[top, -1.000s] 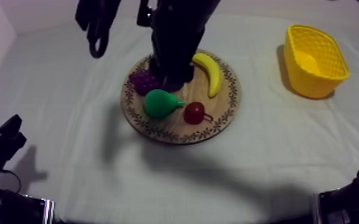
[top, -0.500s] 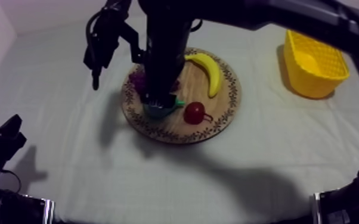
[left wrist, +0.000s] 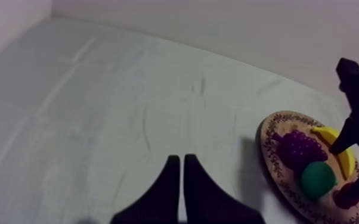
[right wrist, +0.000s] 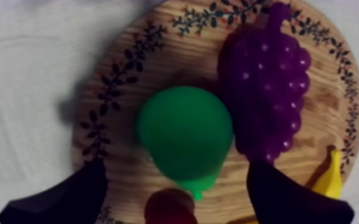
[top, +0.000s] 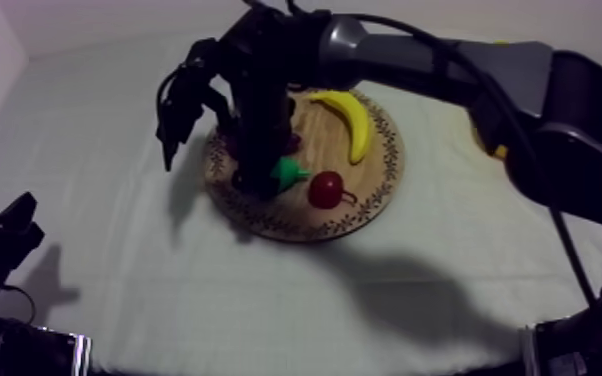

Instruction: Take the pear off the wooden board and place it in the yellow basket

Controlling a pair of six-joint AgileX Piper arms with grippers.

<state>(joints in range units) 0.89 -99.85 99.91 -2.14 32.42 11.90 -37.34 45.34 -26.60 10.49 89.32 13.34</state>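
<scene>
Now: right jaws spread, straddling pear (right wrist: 185, 140), not yet closed. Risk: closing clips grapes (right wrist: 271, 83) just beside it, or the rounded pear squirts out. Left jaws pressed together, idle.

The right gripper (top: 260, 180) is hanging over the pear (top: 289, 172), which is lying just seven o'clock of the wooden board's (top: 297, 230) centre, with the banana (top: 351, 120) resting at two o'clock and the small red fruit (top: 326, 189) at five.

Green pear (right wrist: 185, 140) on its side on the round wooden board (right wrist: 128, 77), near its patterned rim.
</scene>
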